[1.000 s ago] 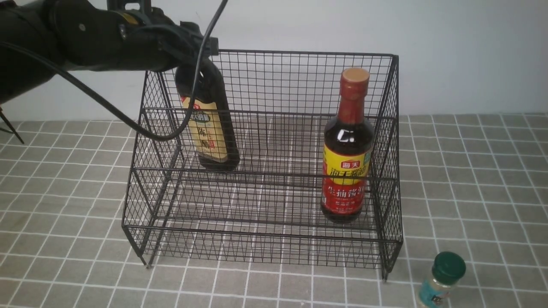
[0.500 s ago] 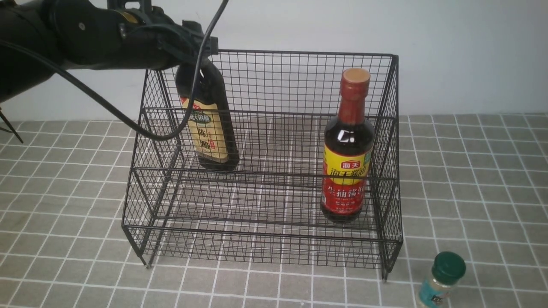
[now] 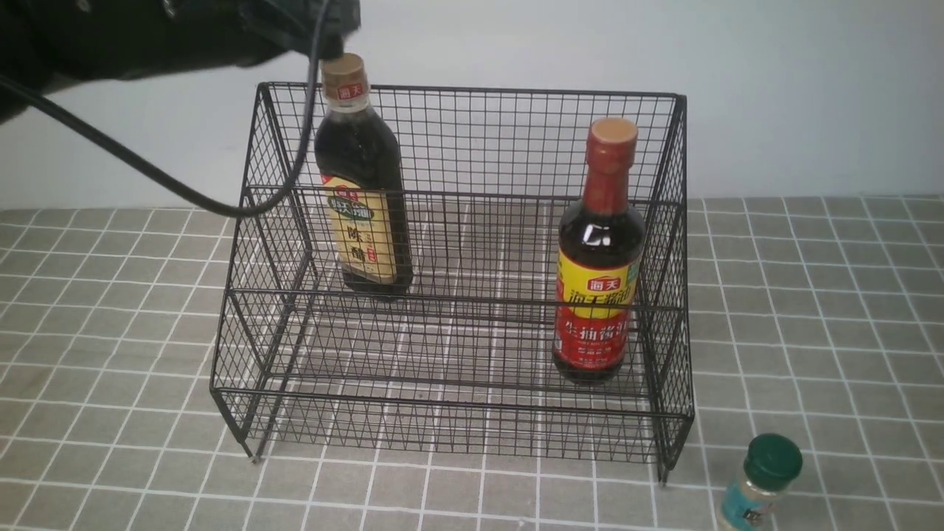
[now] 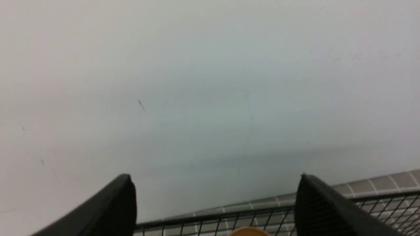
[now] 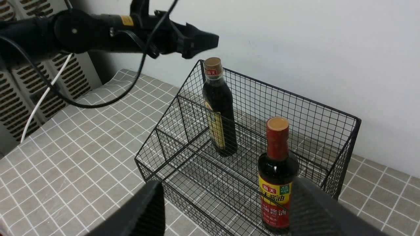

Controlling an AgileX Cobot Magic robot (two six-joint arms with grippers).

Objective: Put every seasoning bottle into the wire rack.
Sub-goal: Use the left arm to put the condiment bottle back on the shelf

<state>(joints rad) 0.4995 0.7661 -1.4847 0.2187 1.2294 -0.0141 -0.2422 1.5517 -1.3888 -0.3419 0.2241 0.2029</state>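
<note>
Bottles: gold-cap one (image 3: 361,214) stands on back tier of rack (image 3: 472,92), left; red-neck one (image 3: 597,280) front tier, right; green-cap shaker (image 3: 759,483) outside on table (image 3: 110,295) near front-right foot. L gripper (image 4: 215,178) spread wide just above gold cap, R gripper (image 5: 227,182) spread too, both empty. Likely risk: L swinging sideways clips cap, tips bottle vs back rim; open room is overhead & right of rack.

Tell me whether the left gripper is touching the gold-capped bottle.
Apart. In the right wrist view the left gripper hangs open above the gold-capped bottle, with a strip of wall showing between them.
</note>
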